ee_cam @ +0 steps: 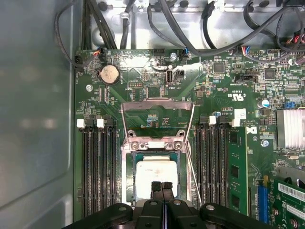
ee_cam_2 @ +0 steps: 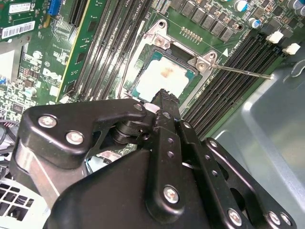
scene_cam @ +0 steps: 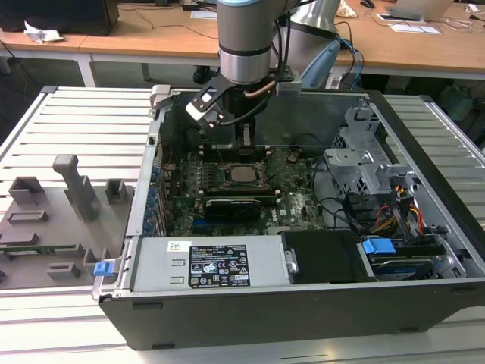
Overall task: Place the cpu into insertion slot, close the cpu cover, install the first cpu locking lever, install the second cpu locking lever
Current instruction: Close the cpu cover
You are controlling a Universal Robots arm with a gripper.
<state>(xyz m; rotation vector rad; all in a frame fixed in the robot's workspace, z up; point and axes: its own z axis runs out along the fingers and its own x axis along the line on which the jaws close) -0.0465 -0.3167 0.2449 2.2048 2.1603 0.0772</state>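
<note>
We list the cpu (ee_cam: 155, 177) as seated silver top up in the insertion slot (ee_cam: 126, 183) on the motherboard (ee_cam: 238, 95). The cpu cover (ee_cam: 157, 105) stands raised open beside the chip. The gripper (ee_cam: 162, 187) has its fingertips pressed together, empty, just over the cpu's edge.

Inside the open computer case (scene_cam: 250, 315) on the bench (scene_cam: 83, 114), the cpu (ee_cam: 155, 171) lies in the insertion slot (ee_cam: 128, 171) at the middle of the motherboard (ee_cam: 143, 81), with memory slots (ee_cam: 95, 167) running along both sides of it. The cpu cover (ee_cam: 157, 105) stands open, hinged at one edge of the slot, while the end effector (ee_cam: 162, 187) hangs just over the cpu's opposite edge, fingertips together. A fixture plate (scene_cam: 57, 231) lies on the bench beside the case, at the exterior view's left.
</note>
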